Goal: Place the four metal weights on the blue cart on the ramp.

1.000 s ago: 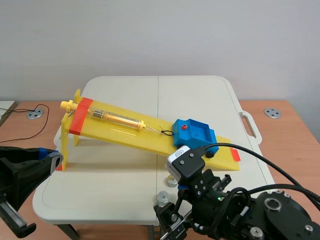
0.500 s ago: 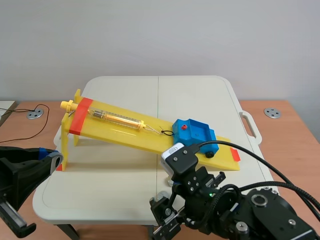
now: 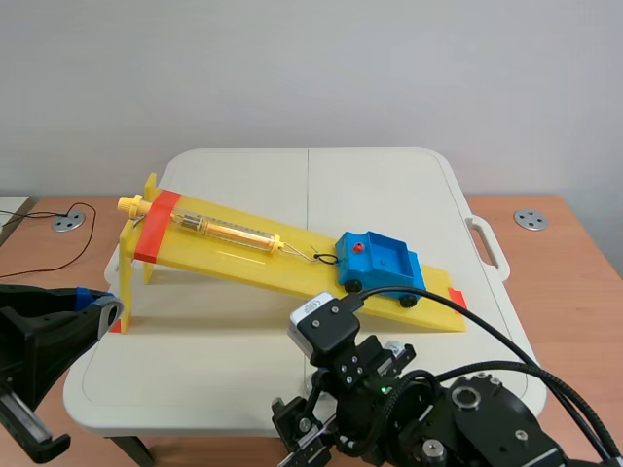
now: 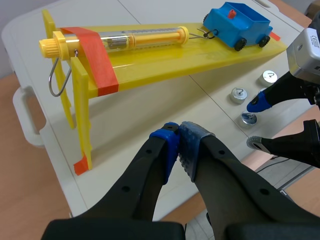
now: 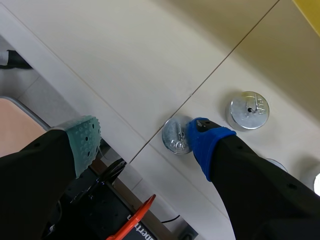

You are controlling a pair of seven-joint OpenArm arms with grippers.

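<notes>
Steel discs first: your right gripper [image 5: 142, 140] has swung in over them in the last sec. In the scene view its arm slid left and lower, so the blue cart [image 3: 380, 261] is now fully uncovered at the low end of the yellow ramp [image 3: 243, 258]. Fingers are spread wide w/ nothing held. The blue pad [image 5: 202, 137] sits at the rim of the nearest weight [image 5: 175, 136]; the green pad [image 5: 82, 142] hangs out past the table [image 5: 125, 60] edge. Reads as lining up pick no. 1, so prob. 0 of 4 loaded. Your left gripper [image 4: 179, 145] is clenched on nothing, well back, unchanged.

Materials: the weights are small shiny metal pucks w/ flat tops & a centre mark too small to read. They look smooth, prob. slippery vs. the soft dotted pads. Just beside the first lies the second weight [image 5: 248, 110]; 2 more are partly out of sight off to the right, behind the dark jaw body and at the frame edge. Cart = hard blue plastic open box, black wheels, red knob. Ramp = glossy yellow plastic w/ orange-red bands. Table is matt off-white w/ a centre seam.
</notes>
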